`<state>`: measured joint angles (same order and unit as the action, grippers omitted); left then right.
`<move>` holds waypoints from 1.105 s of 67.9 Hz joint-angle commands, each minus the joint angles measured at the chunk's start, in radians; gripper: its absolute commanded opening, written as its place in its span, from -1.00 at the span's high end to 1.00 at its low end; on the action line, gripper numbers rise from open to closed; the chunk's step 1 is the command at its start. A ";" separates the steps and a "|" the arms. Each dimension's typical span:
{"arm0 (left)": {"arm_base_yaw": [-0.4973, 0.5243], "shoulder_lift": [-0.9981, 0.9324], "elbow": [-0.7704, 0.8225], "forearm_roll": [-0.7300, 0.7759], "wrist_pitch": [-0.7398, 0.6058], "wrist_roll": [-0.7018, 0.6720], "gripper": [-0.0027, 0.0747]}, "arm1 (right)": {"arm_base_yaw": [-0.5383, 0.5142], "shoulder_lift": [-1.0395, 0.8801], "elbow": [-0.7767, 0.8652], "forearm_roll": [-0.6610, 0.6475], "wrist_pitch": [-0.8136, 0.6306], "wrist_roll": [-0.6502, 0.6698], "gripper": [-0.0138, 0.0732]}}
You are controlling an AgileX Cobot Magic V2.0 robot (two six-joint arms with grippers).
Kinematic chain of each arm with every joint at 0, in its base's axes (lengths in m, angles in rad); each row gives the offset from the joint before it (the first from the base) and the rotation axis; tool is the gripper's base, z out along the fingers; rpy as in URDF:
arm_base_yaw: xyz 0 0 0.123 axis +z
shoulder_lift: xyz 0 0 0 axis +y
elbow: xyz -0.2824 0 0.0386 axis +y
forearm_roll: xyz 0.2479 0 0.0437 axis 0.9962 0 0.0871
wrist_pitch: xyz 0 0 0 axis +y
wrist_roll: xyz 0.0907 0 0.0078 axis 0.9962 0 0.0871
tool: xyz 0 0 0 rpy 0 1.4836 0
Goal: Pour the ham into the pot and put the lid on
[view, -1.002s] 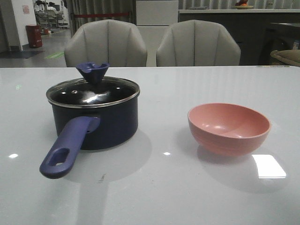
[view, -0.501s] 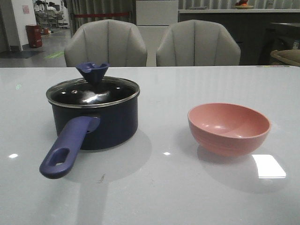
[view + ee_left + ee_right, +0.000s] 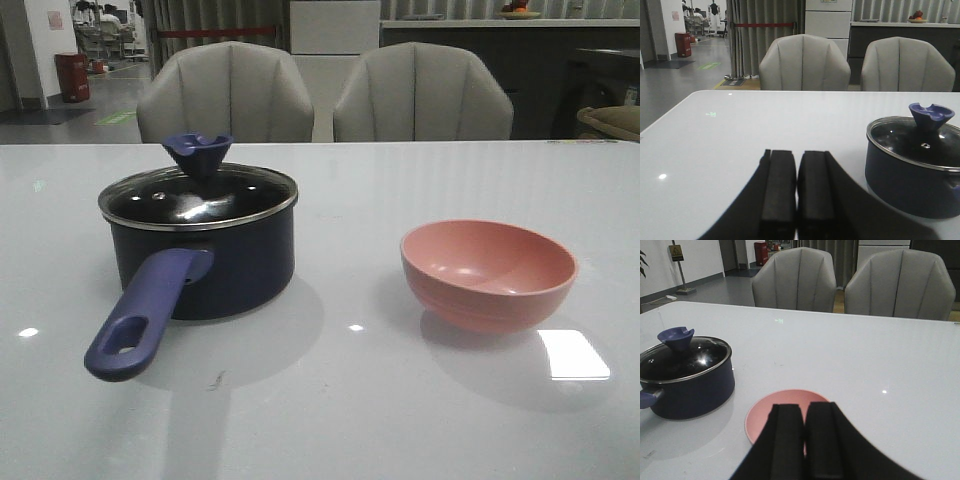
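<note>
The left hand (image 3: pixel 797 192) has its two black, flat-faced fingers pressed together with only a thin seam between them, gripping nothing. It hangs low over the table (image 3: pixel 715 150), and the pot (image 3: pixel 912 187) stands apart from it, off to the robot's right of the fingers and a little farther out. The right hand (image 3: pixel 804 440) is likewise closed on nothing, its matte black fingers nearly touching; it is held back on the near side of the pink bowl (image 3: pixel 785 402), with the pot (image 3: pixel 687 390) well apart toward the robot's left.

In the front view neither hand shows. The pot (image 3: pixel 205 265) is a dark navy round saucepan on the left half of the white, glossy table (image 3: pixel 330 400), its long purple-blue handle (image 3: pixel 145 315) — with an oval hole at its end — pointing toward the camera and slightly left. The lid (image 3: pixel 198 197) sits on the pot, level: clear glass, a shiny steel rim, a flared dark-blue knob (image 3: pixel 198 153) on top. The ham cannot be made out through the reflective glass.

The pink bowl (image 3: pixel 488 275) stands well to the right of the pot, smooth, matte and round, its visible inside bare.

No writing on the pot, lid or bowl can be read.

Two grey padded chairs (image 3: pixel 325 95) stand behind the table.
</note>
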<state>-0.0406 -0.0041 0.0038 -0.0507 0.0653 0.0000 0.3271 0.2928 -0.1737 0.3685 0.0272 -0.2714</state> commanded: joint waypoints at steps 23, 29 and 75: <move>0.002 -0.018 0.023 0.001 -0.085 -0.012 0.64 | -0.003 -0.006 -0.025 0.001 -0.081 -0.013 0.30; 0.002 -0.018 0.023 0.001 -0.085 -0.012 0.64 | -0.026 -0.052 -0.008 -0.031 -0.086 -0.022 0.30; 0.002 -0.018 0.023 0.001 -0.085 -0.012 0.64 | -0.241 -0.323 0.195 -0.441 -0.063 0.360 0.30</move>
<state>-0.0399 -0.0041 0.0038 -0.0507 0.0632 0.0000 0.1014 -0.0087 0.0267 -0.0583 0.0335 0.0869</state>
